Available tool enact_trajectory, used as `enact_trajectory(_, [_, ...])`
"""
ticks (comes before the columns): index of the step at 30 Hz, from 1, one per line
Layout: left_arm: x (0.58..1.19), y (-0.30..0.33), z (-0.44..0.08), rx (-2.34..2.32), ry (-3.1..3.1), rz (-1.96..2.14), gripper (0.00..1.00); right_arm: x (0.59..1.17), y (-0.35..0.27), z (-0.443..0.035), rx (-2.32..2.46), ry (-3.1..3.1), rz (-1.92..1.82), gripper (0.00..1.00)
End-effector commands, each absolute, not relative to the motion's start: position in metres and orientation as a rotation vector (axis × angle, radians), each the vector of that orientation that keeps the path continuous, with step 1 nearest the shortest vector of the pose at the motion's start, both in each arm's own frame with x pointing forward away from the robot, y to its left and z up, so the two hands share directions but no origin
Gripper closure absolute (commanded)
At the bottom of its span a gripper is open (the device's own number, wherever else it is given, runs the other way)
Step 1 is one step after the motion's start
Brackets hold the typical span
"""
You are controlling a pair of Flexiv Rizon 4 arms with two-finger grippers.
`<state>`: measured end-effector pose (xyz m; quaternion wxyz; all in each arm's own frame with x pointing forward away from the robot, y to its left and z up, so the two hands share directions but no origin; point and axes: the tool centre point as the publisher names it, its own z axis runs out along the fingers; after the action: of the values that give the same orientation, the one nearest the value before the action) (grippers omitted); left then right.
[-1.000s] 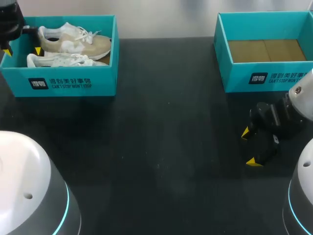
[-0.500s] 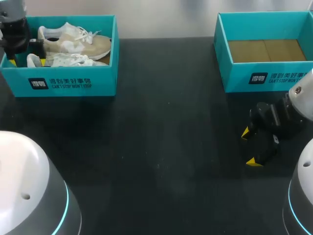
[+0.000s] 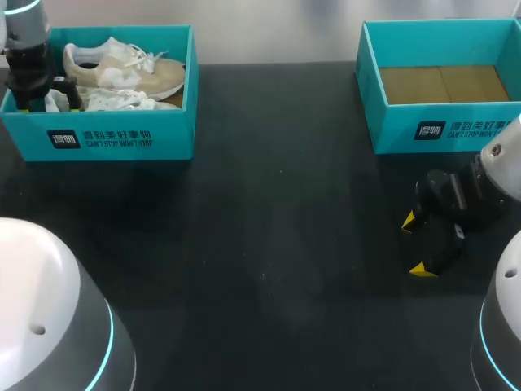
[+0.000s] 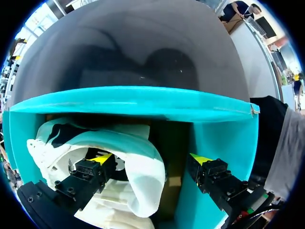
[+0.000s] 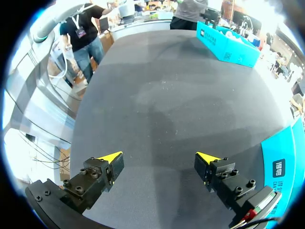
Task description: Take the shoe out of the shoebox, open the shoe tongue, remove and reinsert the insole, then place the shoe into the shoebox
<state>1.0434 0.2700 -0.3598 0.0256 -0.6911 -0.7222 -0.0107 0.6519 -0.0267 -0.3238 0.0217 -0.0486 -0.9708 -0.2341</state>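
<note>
Heel of the white lace-up sneaker (image 4: 138, 176) sat between the wide-spread fingers of the left hand (image 4: 151, 158), inside the teal cardboard shoebox (image 4: 133, 102), not yet gripped. The shoe's long axis ran away from that hand toward the right hand (image 5: 159, 156), which stayed wide open over the black counter (image 5: 162, 95), well apart. Since a second earlier the left hand had dropped into the box at the heel end.

matt cardboard shoebox (image 3: 175, 140), cloth shoe (image 3: 159, 77) (suede-like)
</note>
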Motion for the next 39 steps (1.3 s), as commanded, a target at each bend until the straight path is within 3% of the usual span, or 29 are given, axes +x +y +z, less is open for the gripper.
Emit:
enact_trajectory(1, [1.046,0.271,-0.367,-2.137,-2.229,-0.021,0.00,0.651,-0.026,-0.324,-0.152,-3.010,-0.721,0.00])
enact_trajectory(4, [1.045,0.271,-0.370,-2.136,-2.224,-0.019,0.01,0.651,-0.026,-0.324,-0.152,-3.010,-0.721,0.00])
enact_trajectory(6, [1.044,0.272,-0.371,-2.134,-2.224,-0.013,0.14,0.651,-0.026,-0.324,-0.152,-3.010,-0.721,0.00])
enact_trajectory(9, [1.043,0.273,-0.373,-2.136,-2.219,-0.015,0.24,0.651,-0.026,-0.324,-0.152,-3.010,-0.721,0.00])
enact_trajectory(12, [1.043,0.273,-0.374,-2.134,-2.216,-0.013,0.42,0.651,-0.026,-0.324,-0.152,-3.010,-0.721,0.00])
enact_trajectory(14, [1.042,0.273,-0.374,-2.133,-2.212,-0.014,0.44,0.651,-0.026,-0.324,-0.152,-3.010,-0.721,0.00])
enact_trajectory(17, [1.042,0.274,-0.375,-2.128,-2.210,-0.014,0.63,0.651,-0.026,-0.324,-0.152,-3.010,-0.721,0.00])
enact_trajectory(18, [1.042,0.274,-0.375,-2.126,-2.209,-0.014,0.78,0.651,-0.026,-0.324,-0.152,-3.010,-0.721,0.00])
enact_trajectory(19, [1.042,0.275,-0.376,-2.125,-2.208,-0.013,1.00,0.651,-0.026,-0.324,-0.152,-3.010,-0.721,0.00])
enact_trajectory(39, [1.042,0.291,-0.343,-2.134,-2.221,-0.056,1.00,0.651,-0.026,-0.324,-0.152,-3.010,-0.721,0.00])
